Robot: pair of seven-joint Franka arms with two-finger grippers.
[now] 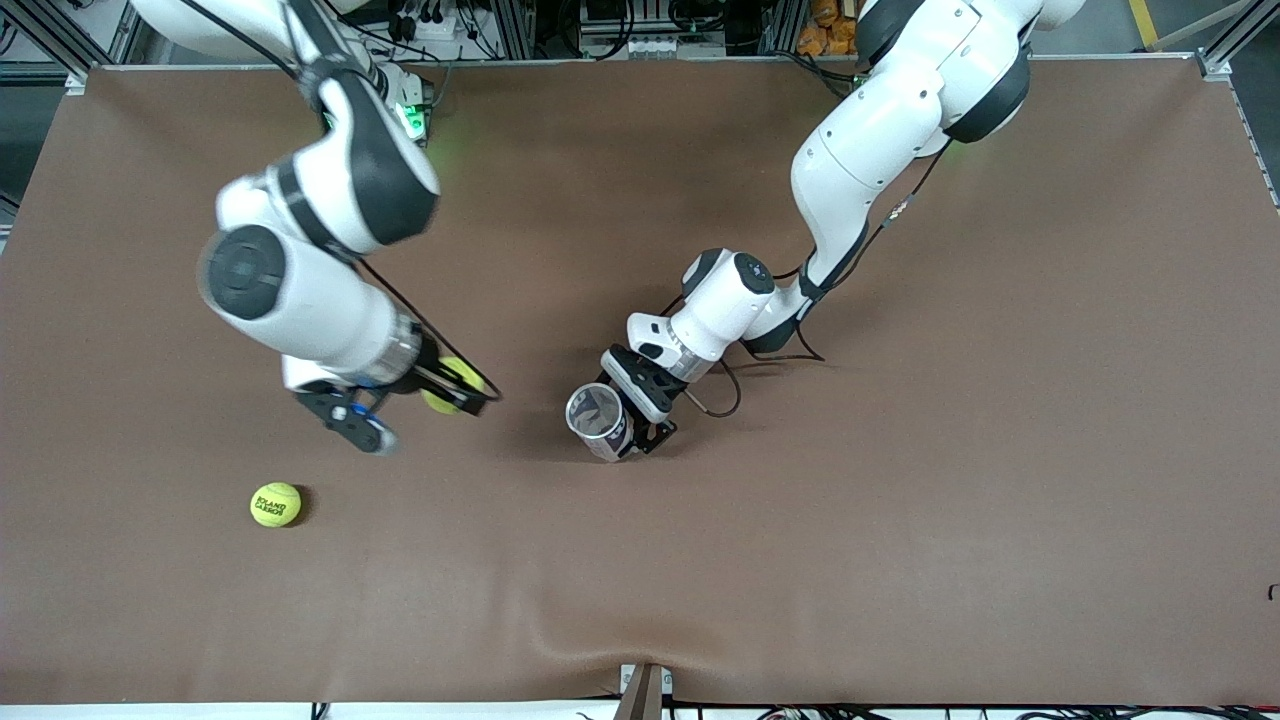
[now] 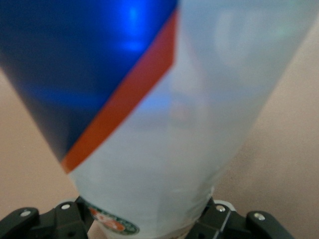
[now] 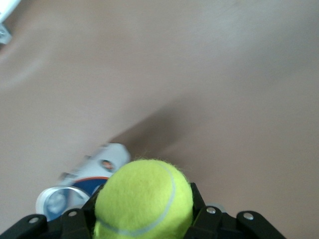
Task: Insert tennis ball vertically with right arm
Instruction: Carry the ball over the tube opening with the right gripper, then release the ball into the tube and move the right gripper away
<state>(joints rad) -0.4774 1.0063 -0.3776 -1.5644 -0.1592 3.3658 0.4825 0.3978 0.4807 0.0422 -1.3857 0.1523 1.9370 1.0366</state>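
My right gripper (image 1: 455, 388) is shut on a yellow tennis ball (image 1: 447, 385) and holds it above the brown table, toward the right arm's end. The ball fills the space between the fingers in the right wrist view (image 3: 144, 199). My left gripper (image 1: 640, 415) is shut on a clear tennis-ball can (image 1: 597, 418) with a blue, red and white label near the table's middle; its open mouth faces up toward the front camera. The can fills the left wrist view (image 2: 164, 124) and shows in the right wrist view (image 3: 84, 184). The ball is beside the can, not over it.
A second yellow tennis ball (image 1: 275, 504) lies on the table nearer to the front camera than the right gripper. The brown mat (image 1: 900, 500) covers the table. A metal bracket (image 1: 645, 690) sits at the front edge.
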